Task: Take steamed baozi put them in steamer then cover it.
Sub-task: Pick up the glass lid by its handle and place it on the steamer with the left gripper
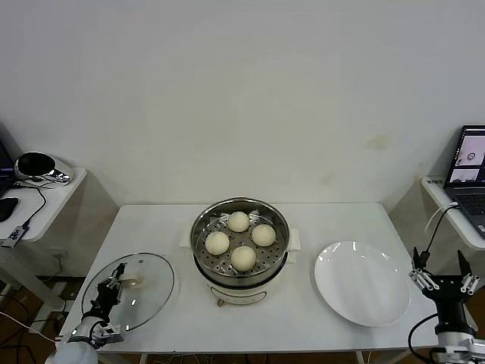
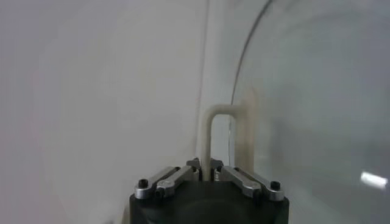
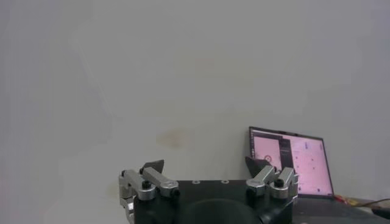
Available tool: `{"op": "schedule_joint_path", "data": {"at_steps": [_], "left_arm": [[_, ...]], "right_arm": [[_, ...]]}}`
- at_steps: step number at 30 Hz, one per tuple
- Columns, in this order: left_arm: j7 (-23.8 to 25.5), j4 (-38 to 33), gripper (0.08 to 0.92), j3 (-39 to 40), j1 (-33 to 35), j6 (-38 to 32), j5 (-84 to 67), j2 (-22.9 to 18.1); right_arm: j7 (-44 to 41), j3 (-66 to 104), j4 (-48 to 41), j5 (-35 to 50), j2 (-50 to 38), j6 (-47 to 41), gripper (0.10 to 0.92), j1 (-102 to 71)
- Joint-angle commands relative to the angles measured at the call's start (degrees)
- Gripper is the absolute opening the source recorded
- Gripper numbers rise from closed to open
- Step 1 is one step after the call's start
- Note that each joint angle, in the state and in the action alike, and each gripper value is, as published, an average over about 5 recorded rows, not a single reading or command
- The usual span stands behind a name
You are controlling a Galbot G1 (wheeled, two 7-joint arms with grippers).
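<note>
Both arms are cut off at the frame's lower edge. Four cream-white round steamed baozi (image 1: 242, 257) sit on the perforated tray of the shiny stainless-steel steamer (image 1: 239, 250) at mid-table. One round clear glass cover (image 1: 130, 290) lies flat on the white table (image 1: 341, 220), left of the pot; the left gripper (image 1: 112, 284) pinches its cream handle (image 2: 214, 137). The right gripper (image 1: 445, 279) hovers spread wide and empty, just beside one flat white plate (image 1: 362, 283). A laptop (image 1: 471, 168) stands far right
</note>
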Motion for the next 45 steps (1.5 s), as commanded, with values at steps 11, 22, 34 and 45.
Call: {"op": "schedule_joint_path", "data": {"at_steps": [11, 22, 34, 45], "left_arm": [[11.2, -26.2, 0.159, -9.8, 1.6, 12.7, -11.5, 14.2], [14.5, -32.7, 0.159, 16.7, -14.6, 22.5, -13.5, 16.7], [23.0, -24.7, 0.159, 39.5, -35.4, 33.8, -0.9, 1.0], [26.3, -20.7, 0.159, 41.8, -34.5, 37.8, 10.9, -7.8]], "right_arm": [[-0.5, -3.7, 1.2, -2.1, 0.2, 0.5, 0.823, -0.9], [-0.2, -8.3, 1.1, -7.8, 3.8, 1.8, 0.823, -0.8], [0.4, -9.2, 1.7, -10.3, 5.4, 1.4, 0.823, -0.4], [0.4, -9.4, 1.1, -10.7, 5.8, 1.6, 0.823, 0.0]]}}
